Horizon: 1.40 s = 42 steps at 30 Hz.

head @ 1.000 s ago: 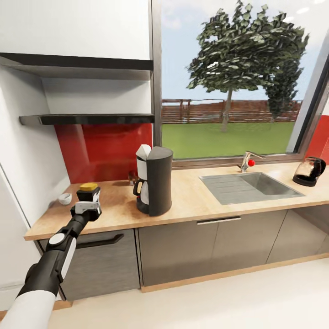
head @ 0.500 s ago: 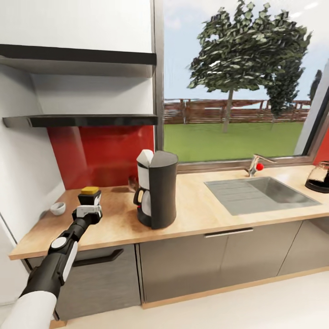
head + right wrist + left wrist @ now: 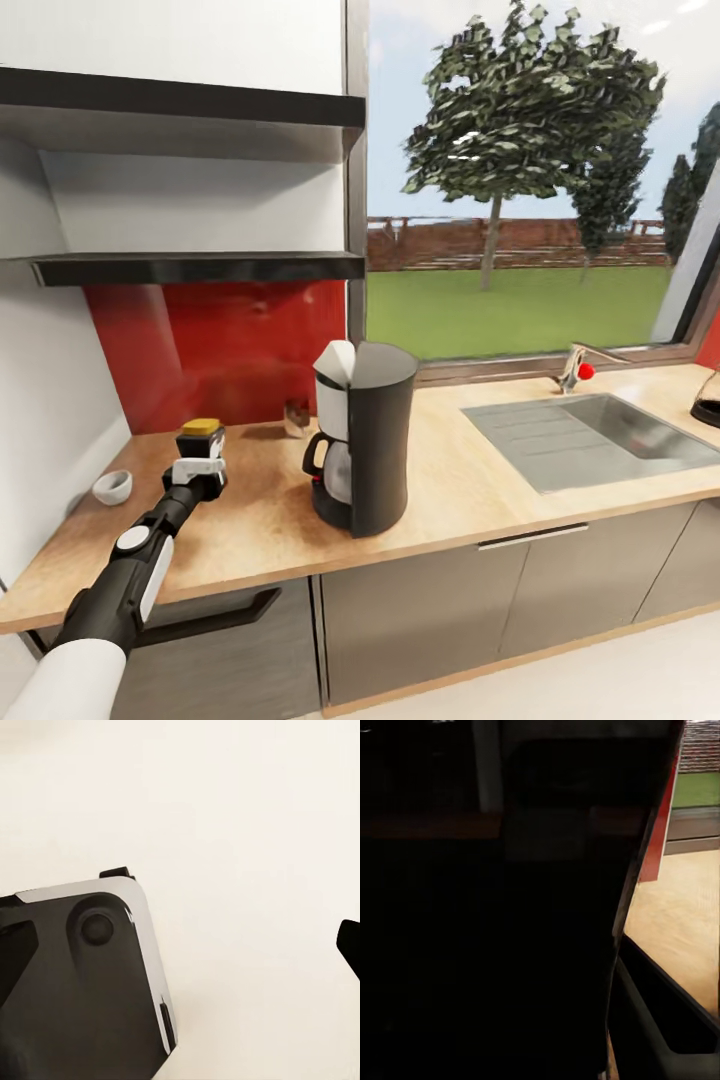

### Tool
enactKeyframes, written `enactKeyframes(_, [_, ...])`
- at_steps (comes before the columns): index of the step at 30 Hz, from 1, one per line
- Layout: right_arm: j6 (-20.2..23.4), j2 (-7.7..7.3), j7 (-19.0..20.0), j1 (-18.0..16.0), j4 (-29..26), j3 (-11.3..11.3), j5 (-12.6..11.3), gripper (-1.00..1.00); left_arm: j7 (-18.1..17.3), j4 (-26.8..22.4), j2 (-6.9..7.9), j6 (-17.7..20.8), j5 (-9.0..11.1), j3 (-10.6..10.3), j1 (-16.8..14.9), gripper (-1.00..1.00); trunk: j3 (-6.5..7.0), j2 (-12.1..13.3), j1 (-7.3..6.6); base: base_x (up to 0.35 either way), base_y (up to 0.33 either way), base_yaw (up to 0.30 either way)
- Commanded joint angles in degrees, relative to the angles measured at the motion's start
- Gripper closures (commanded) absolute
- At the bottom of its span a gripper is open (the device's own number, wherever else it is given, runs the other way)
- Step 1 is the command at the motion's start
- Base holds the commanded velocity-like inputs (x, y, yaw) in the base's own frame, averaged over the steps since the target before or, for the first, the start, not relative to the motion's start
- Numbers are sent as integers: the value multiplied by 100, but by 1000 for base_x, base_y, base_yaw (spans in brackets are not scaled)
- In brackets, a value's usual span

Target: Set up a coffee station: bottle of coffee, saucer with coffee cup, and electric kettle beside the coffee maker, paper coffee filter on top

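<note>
My left gripper [image 3: 198, 468] is shut on the bottle of coffee [image 3: 201, 440], dark with an orange-tan cap, held low over the left part of the kitchen countertop [image 3: 250, 520]. Up close in the left wrist view, the bottle [image 3: 510, 907] is a dark mass. The black coffee maker [image 3: 368, 450] stands to the bottle's right, a white paper filter at its top. The white coffee cup [image 3: 112, 487] sits at the counter's far left. The electric kettle [image 3: 708, 405] shows at the right edge. Both kitchen shelf boards [image 3: 190, 268] are bare. My right gripper [image 3: 187, 945] hangs with its fingers wide apart over pale floor.
A steel sink [image 3: 590, 430] with a faucet [image 3: 580, 365] is set into the counter right of the coffee maker. A small brownish object [image 3: 296, 415] stands by the red backsplash behind the coffee maker. The white wall closes the counter's left end.
The whole picture has shifted and grown, so the camera has moved nearer the counter. The left gripper still holds the bottle over the counter's left part.
</note>
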Motion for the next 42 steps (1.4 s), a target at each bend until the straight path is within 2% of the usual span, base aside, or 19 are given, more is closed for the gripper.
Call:
enactKeyframes(1, [-23,1,8,-1,5,-20,-36,-100,-38,6,-5,-31,-52,23,-4,100,-1,-3,4,245,179,-9])
enactKeyframes(10, [-27,1,6,-2,4,-17,-33,-100,-106,34,12,-34,-27,26,-4,100,-1,-3,4,36,19,-207])
enactKeyframes(12, [-26,1,7,-1,0,-11,-28,-100,-115,152,30,-37,-33,20,-4,100,-1,-3,4,1,0,-50])
enactKeyframes(15, [-24,1,8,-3,-7,2,-21,-100,-209,596,67,-166,-47,15,-30,100,-1,-3,4,0,0,-19])
enactKeyframes(19, [-23,1,10,-2,-19,-4,-19,-100,-661,825,136,-468,-94,22,-69,100,-1,-3,4,0,0,-4])
enactKeyframes(22, [-23,1,9,-1,-21,3,-11,-100,-1169,838,311,-507,-114,42,-88,100,-1,-3,4,0,0,0])
enactKeyframes(23, [-24,1,10,-3,-21,4,-12,-100,-1211,826,329,-506,-113,43,-89,100,-1,-3,4,0,0,0])
enactKeyframes(34, [-28,1,17,-2,-6,12,-11,-100,-1276,785,338,-496,-83,46,-28,100,-1,-3,4,5,0,0])
enactKeyframes(42, [-23,1,9,-3,-4,3,-18,-100,-1240,815,301,-496,-63,61,-14,100,-1,-3,4,261,0,0])
